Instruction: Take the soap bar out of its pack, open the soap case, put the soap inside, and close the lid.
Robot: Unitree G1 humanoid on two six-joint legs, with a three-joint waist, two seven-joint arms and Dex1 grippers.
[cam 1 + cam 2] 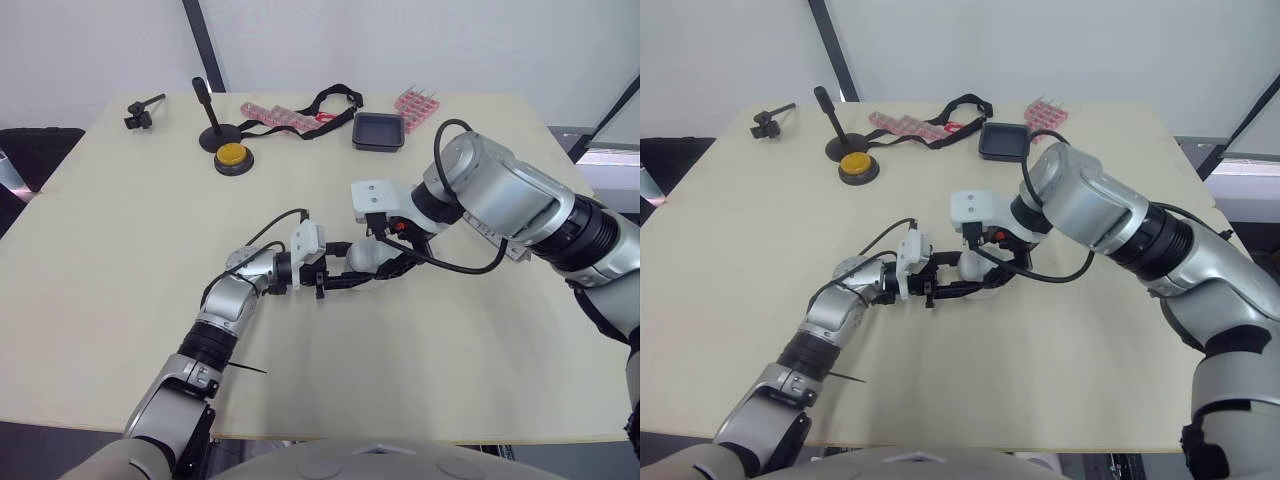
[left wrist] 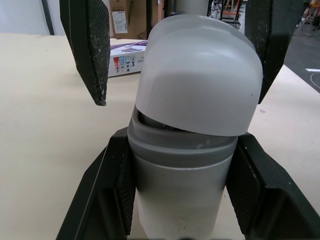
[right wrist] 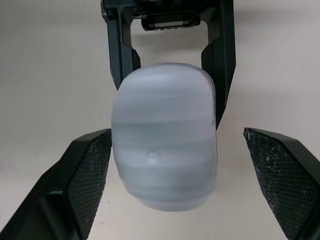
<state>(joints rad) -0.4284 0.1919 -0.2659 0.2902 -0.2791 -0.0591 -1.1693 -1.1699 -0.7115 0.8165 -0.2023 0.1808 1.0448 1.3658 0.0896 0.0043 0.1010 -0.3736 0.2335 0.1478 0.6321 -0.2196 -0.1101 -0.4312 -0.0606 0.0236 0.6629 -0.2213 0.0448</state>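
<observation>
The soap case [image 1: 364,257] has a grey base [image 2: 182,185] and a frosted translucent lid [image 2: 200,75]. The lid sits tilted and slightly ajar on the base. My left gripper [image 1: 343,273] is shut on the base, just above the middle of the table. My right gripper [image 3: 184,187] faces it from the lid end, open, with its fingers [image 2: 89,47] on either side of the lid, one touching it and the other apart from it. Whether soap lies inside is hidden. A white and purple box [image 2: 127,62] lies on the table behind the case.
At the back of the table stand a black tray [image 1: 378,131], a yellow button [image 1: 233,157], a black stand [image 1: 210,125], pink packs [image 1: 275,115] with a black strap [image 1: 335,98], and a small black clamp [image 1: 140,115].
</observation>
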